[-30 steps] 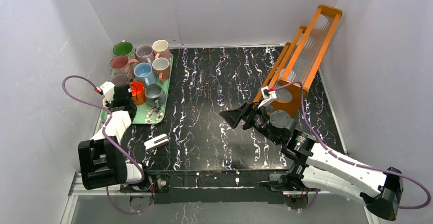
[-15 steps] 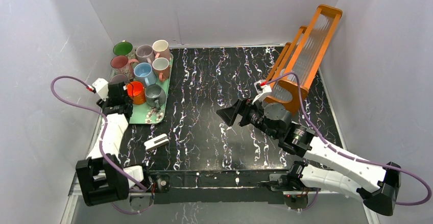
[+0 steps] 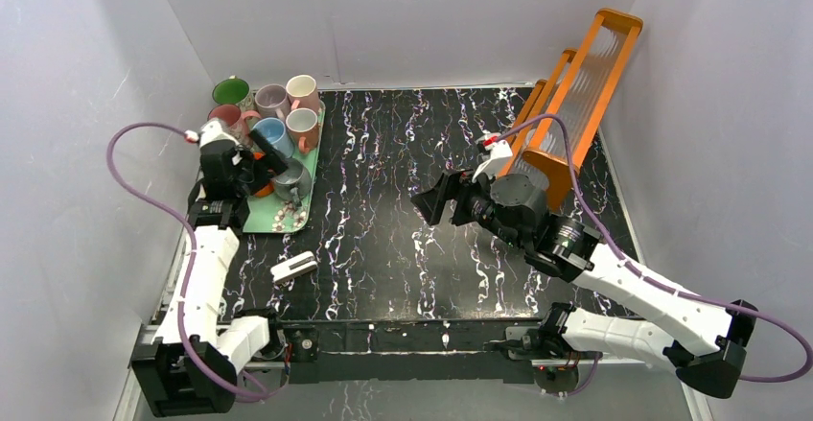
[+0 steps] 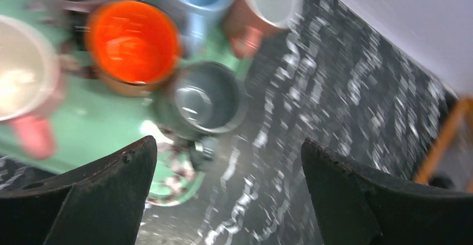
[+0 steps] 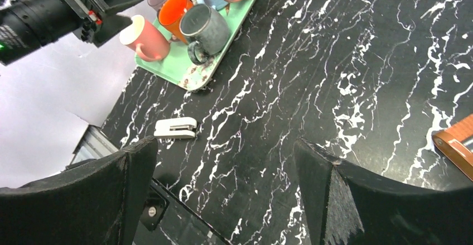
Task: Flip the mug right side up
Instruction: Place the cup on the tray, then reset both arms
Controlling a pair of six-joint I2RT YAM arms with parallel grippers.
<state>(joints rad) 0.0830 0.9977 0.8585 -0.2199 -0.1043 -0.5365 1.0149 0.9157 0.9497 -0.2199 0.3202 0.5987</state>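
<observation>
The orange mug (image 4: 133,47) stands mouth up toward the near end of the tray (image 4: 106,119), just beside the grey mug (image 4: 203,97). Its axis is upright, so the turning looks done. It lies just below and ahead of the left gripper (image 4: 226,158), the nearer one, whose jaws stand wide apart with nothing between them. The right gripper (image 5: 226,150), likewise spread and empty, hangs well off to the tray's right. No writing can be read.
</observation>
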